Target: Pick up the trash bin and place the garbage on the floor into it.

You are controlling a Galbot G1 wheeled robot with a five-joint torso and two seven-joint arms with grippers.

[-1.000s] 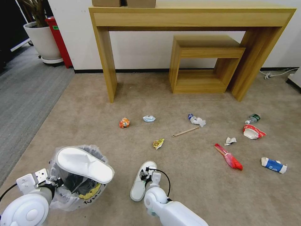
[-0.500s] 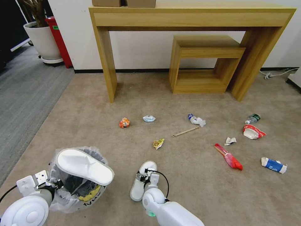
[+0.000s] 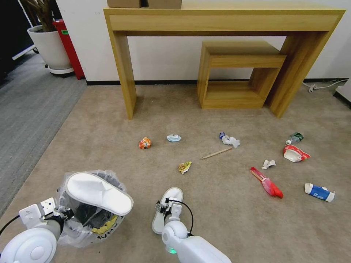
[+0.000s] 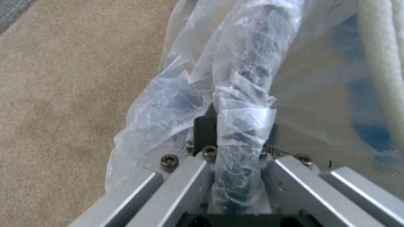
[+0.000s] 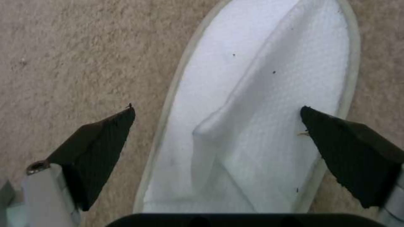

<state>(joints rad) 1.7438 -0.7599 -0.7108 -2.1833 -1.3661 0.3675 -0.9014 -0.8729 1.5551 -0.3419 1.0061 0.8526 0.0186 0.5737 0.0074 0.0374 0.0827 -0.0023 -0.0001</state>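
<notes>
left gripper (image 3: 65,212) clamped on the bagged rim of the trash bin (image 3: 82,228), near-left part of the beige carpet (image 3: 226,223); in the left wrist view the fingers (image 4: 206,132) pinch crinkled bag (image 4: 240,94) over the rim. one white slipper (image 3: 98,192) lies across the bin mouth, upper side up, overhanging the rim on the right.

right gripper (image 3: 163,207) is over the second slipper (image 3: 169,195) on the carpet, just right of the bin. jaws spread wide; in the right wrist view one pad (image 5: 103,138) is over bare carpet beside the slipper's edge, the other over its far edge. can't tell if the pads touch it.

rest of the litter on the carpet in front of the wooden desk (image 3: 223,18): orange wrapper (image 3: 145,143), pale crumpled paper (image 3: 173,137), yellow wrapper (image 3: 185,167), wooden stick (image 3: 216,153), white-blue wad (image 3: 229,140), red wrapper (image 3: 267,183), paper scrap (image 3: 268,163), red-white bowl (image 3: 294,153), green-label bottle (image 3: 295,138), blue-white carton (image 3: 319,192) towards the right edge.
</notes>
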